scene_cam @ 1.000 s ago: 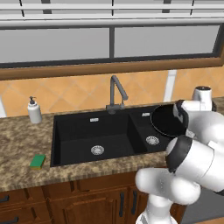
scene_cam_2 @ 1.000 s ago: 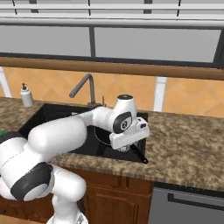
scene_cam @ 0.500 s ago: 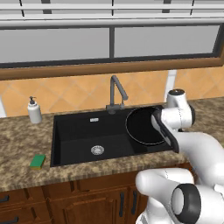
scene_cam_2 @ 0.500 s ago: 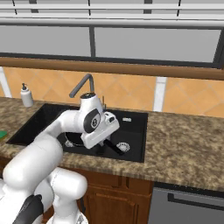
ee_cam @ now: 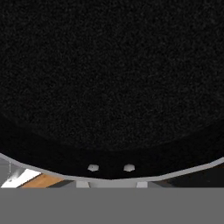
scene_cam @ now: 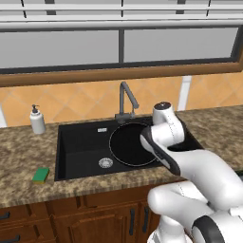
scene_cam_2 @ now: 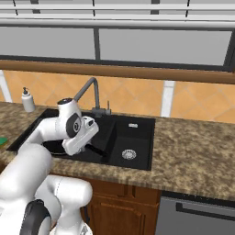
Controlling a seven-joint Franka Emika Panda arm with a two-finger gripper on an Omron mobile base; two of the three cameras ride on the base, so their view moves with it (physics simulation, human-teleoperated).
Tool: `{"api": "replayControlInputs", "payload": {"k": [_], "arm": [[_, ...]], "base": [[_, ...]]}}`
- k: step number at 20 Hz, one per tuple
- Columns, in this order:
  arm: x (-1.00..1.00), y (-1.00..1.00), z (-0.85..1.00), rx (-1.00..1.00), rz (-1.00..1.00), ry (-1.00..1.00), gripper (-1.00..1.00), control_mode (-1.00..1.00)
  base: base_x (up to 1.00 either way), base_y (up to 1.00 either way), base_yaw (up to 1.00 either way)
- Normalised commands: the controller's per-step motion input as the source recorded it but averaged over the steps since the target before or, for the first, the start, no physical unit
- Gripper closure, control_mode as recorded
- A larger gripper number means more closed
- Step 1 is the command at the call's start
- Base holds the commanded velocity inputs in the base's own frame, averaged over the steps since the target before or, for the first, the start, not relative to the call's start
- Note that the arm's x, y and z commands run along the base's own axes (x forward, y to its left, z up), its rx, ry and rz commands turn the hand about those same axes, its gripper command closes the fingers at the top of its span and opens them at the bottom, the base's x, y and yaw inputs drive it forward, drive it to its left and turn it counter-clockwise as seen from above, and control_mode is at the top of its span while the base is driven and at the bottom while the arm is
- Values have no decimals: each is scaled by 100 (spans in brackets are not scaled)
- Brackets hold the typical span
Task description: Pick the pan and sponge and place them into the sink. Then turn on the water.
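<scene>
The round black pan (scene_cam: 129, 144) hangs above the right part of the large basin of the black sink (scene_cam: 78, 137). My gripper (scene_cam_2: 87, 146) is shut on the pan's thin handle (scene_cam_2: 97, 151), at the divider between the two basins. In the hand view the pan's (ee_cam: 109, 78) dark inside faces the camera, with two rivets at its rim. The green sponge (scene_cam: 41, 174) lies on the counter left of the sink, far from the gripper. No water runs from the dark faucet (scene_cam: 126, 98).
A white soap dispenser (scene_cam: 37, 120) stands at the back left of the granite counter (scene_cam: 213, 126). The small basin (scene_cam_2: 133, 135) with its metal drain lies right of the pan. The large basin's drain (scene_cam: 105, 163) sits left of the pan. Windows run above the tiled wall.
The arm has swung left, carrying the pan from the right end of the sink over the small basin to the large basin. The sponge and dispenser have stayed put.
</scene>
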Motion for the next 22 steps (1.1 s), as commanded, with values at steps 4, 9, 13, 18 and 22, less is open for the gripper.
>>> {"api": "replayControlInputs", "payload": {"k": [4,9,13,18,22], "arm": [[35,78,0,0,4,14,100,-100],[34,49,0,-3,-4,10,100,-100],[24,28,0,0,-10,2,100,-100],[19,19,-8,0,-9,0,100,-100],[16,26,-19,0,-8,-1,100,-100]], "base": [[0,0,0],[0,0,0],[0,0,0],[0,0,0],[0,0,0]]}}
